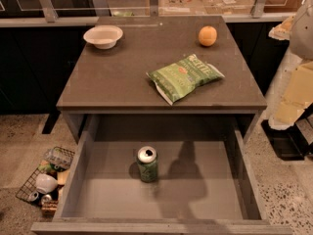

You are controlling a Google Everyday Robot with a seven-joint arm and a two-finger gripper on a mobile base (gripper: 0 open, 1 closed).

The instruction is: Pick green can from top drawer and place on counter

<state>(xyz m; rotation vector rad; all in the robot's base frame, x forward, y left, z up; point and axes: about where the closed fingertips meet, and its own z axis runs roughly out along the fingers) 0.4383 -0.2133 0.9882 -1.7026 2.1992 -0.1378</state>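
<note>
The green can (147,164) stands upright on the grey floor of the open top drawer (205,199), left of centre, silver top and pull-tab up. The drawer is pulled out toward me under the counter (117,77). My arm (293,94) hangs at the right edge of the view, beside the table and outside the drawer. The gripper (286,140) shows among the arm's pale parts, well to the right of the can and apart from it.
On the counter lie a flat green chip bag (185,76), a white bowl (103,35) at the back left and an orange (207,35) at the back right. A wire basket (44,180) of clutter sits on the floor left of the drawer.
</note>
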